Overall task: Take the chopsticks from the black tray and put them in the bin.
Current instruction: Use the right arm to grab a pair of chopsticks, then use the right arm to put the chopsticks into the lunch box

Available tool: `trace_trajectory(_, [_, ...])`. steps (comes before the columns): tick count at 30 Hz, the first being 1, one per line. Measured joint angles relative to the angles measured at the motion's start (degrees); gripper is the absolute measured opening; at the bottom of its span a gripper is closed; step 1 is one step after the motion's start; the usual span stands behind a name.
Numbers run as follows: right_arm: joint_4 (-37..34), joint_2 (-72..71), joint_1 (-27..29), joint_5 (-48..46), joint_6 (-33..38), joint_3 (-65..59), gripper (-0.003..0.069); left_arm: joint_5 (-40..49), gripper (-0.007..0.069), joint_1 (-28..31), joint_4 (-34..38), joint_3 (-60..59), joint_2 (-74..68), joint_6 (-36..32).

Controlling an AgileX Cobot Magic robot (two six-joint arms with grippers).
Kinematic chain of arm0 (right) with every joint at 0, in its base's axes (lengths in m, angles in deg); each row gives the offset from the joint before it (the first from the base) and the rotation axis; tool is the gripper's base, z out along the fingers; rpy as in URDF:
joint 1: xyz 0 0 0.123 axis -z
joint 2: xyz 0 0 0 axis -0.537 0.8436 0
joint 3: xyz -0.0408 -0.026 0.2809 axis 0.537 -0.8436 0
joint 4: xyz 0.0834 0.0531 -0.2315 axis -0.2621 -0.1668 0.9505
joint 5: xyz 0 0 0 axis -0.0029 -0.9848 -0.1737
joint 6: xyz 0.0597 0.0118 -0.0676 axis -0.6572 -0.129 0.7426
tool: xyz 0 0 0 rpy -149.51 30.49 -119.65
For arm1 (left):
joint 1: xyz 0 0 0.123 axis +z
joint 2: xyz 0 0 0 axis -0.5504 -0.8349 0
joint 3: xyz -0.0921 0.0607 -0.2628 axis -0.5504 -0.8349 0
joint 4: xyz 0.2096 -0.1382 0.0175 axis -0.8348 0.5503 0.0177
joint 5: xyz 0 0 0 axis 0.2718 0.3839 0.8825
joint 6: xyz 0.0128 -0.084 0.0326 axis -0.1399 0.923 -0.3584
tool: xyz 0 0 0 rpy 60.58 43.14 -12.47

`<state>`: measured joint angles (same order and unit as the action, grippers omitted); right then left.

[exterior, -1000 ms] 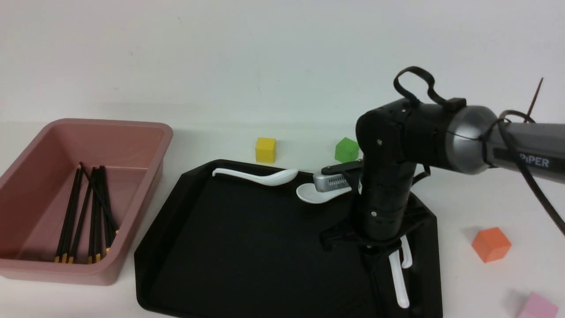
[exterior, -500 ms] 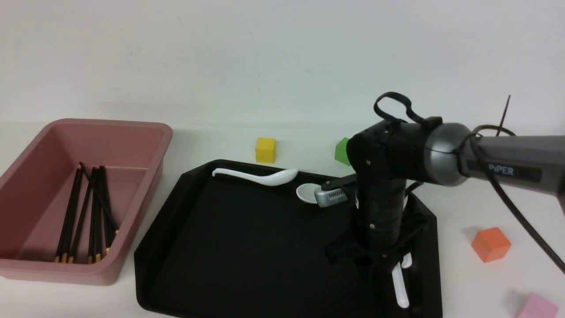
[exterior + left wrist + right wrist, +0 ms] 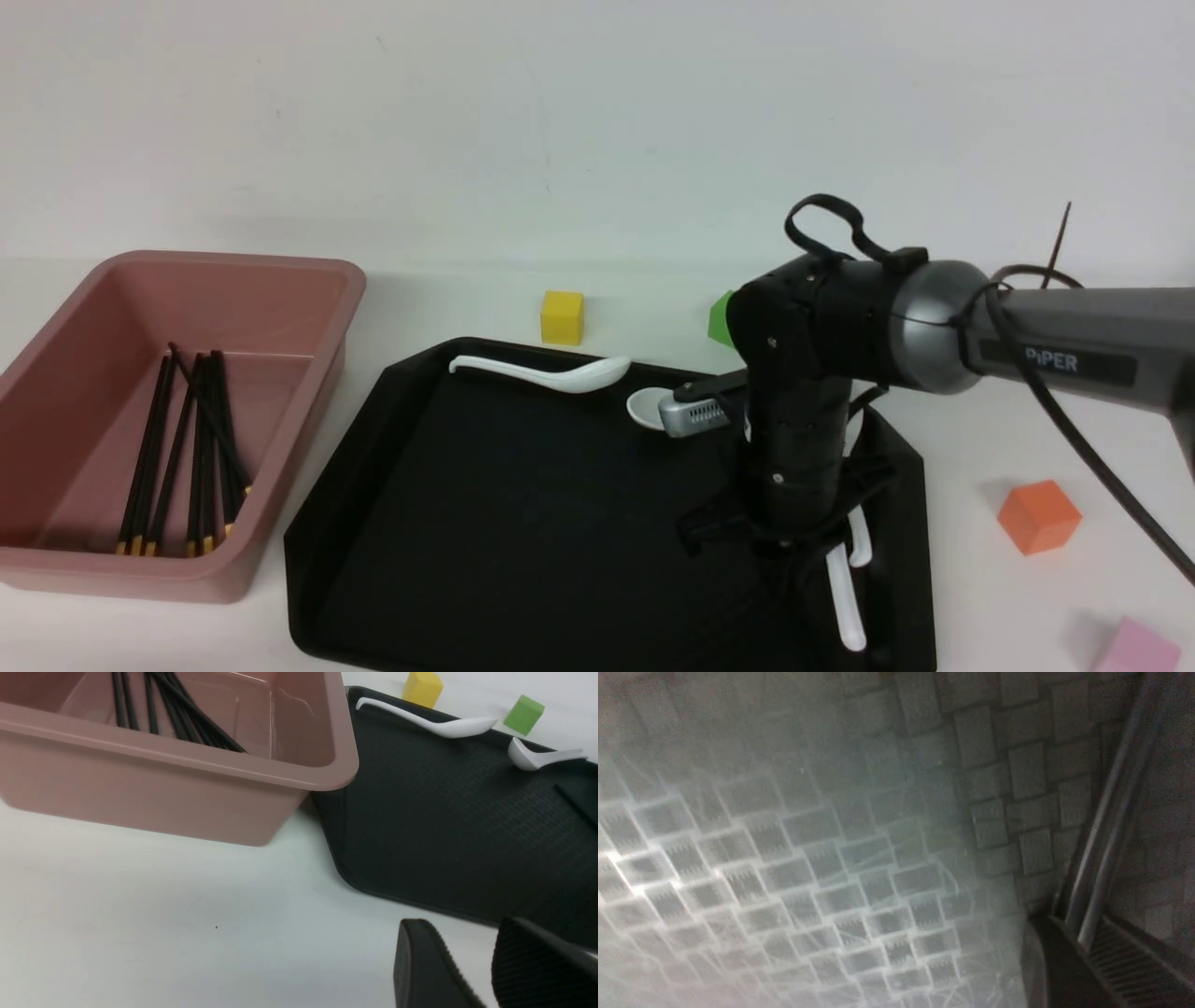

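Right tool (image 3: 794, 551) is shown in the front view pointing straight down onto the tray (image 3: 523, 523), near its 4 o'clock corner. Two white spoons (image 3: 845, 597) lie just beside it at 3 o'clock. Its jaws cannot be made out there against the black. A bundle of chopsticks (image 3: 187, 448) lies in the bin (image 3: 121, 574), which stands at 9 o'clock of the tray.

In the left wrist view, the left tool (image 3: 472, 961) hangs over the tabletop (image 3: 140, 914) beside the tray's near edge, with its fingers apart and nothing between them.

In the right wrist view, one chopstick (image 3: 1111, 821) runs across the tray's patterned floor and into the narrow gap between the jaws, which appear closed on it. Where along its length the grip falls cannot be told.

The lift is best made slowly and straight up, so that a thin stick held off-centre is not left swinging or caught on the spoons. If it is seen to droop or slip, it should be set down and pinched again nearer the middle. It should then be carried toward 9 o'clock, turned along the bin's length, lowered inside the rim and released low, so that it is not left bridging the rim.
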<state>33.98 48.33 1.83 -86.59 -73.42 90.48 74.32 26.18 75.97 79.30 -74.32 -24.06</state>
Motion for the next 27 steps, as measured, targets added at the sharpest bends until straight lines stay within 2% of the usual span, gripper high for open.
trace_trajectory(8, [0.0,-1.4,0.0,-2.3,0.3,0.4,0.0104,0.0,0.0239,0.0,0.0,0.0,0.0,0.0])
trace_trajectory(18, [-7.8,-6.2,0.0,-8.5,2.0,7.5,0.0104,0.0,0.0239,0.0,0.0,0.0,0.0,0.0])
trace_trajectory(21, [-17.0,-6.4,-0.3,-6.9,4.6,14.3,0.0104,0.0,0.0239,0.0,0.0,0.0,0.0,0.0])
trace_trajectory(23, [-19.4,-6.3,-0.8,-5.2,5.4,16.4,0.0104,0.0,0.0239,0.0,0.0,0.0,0.0,0.0])
trace_trajectory(27, [-28.1,-4.6,-5.4,8.1,10.2,27.0,0.0104,0.0,0.0239,0.0,0.0,0.0,0.0,0.0])
